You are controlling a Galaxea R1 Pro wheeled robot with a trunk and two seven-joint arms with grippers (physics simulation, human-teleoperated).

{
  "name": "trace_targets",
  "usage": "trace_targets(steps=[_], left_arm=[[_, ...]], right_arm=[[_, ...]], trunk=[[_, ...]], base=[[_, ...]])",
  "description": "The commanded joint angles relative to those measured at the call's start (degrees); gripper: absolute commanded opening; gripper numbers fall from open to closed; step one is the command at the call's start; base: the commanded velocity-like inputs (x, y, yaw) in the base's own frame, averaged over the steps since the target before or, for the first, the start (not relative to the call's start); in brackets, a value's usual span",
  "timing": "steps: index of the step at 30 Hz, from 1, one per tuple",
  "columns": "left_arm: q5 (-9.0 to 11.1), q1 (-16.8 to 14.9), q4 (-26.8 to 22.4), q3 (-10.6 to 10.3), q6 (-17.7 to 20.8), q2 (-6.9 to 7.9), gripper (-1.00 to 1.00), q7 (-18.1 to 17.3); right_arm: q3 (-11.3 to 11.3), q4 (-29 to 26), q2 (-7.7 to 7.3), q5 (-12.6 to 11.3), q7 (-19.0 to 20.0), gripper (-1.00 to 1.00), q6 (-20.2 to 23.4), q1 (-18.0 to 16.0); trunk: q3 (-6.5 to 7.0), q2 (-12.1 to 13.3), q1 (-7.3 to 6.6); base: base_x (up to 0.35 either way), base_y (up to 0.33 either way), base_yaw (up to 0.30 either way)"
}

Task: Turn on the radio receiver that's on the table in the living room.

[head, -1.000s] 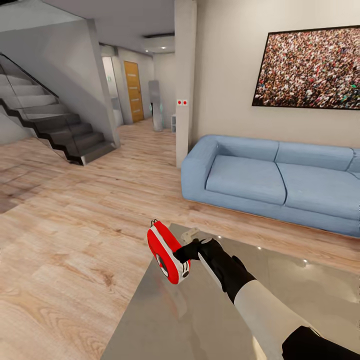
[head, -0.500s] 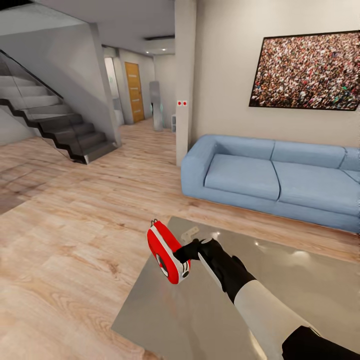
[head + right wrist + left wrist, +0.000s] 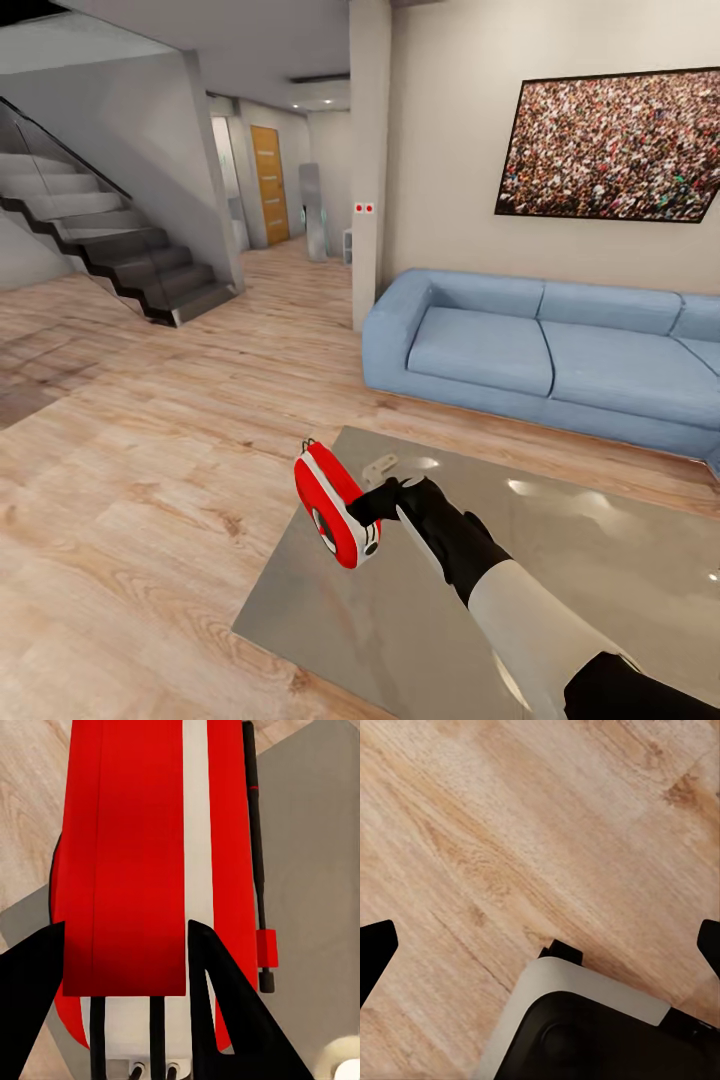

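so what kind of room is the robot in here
Most likely a home's open living room: a blue sofa stands by the wall under a large crowd picture, with a low glossy table in front, and a staircase beyond the wood floor.

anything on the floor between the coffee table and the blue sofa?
Nothing. In the head view only a bare strip of wood floor runs between the table and the sofa.
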Motion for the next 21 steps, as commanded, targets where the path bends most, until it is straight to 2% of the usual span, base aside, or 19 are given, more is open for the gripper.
trace_targets(steps=[1,10,21], left_arm=[[0.01,0.00,-0.01,0.00,0.03,-0.02,1.00,0.00],[0.03,0.00,-0.03,0.00,0.05,-0.06,1.00,0.00],[-0.01,0.00,-0.06,0.03,-0.03,0.10,1.00,0.18]], right_arm=[[-0.02,-0.04,0.01,-0.21,0.00,-1.00,0.01,-0.01],[-0.02,-0.04,0.01,-0.21,0.00,-1.00,0.01,-0.01],[-0.03,-0.04,0.01,-0.21,0.05,-1.00,0.01,-0.01]], trunk=[[0.01,0.00,0.00],[0.62,0.00,0.00],[1.40,0.00,0.00]], base=[[-0.004,0.000,0.000],[-0.001,0.000,-0.092],[0.000,0.000,-0.010]])
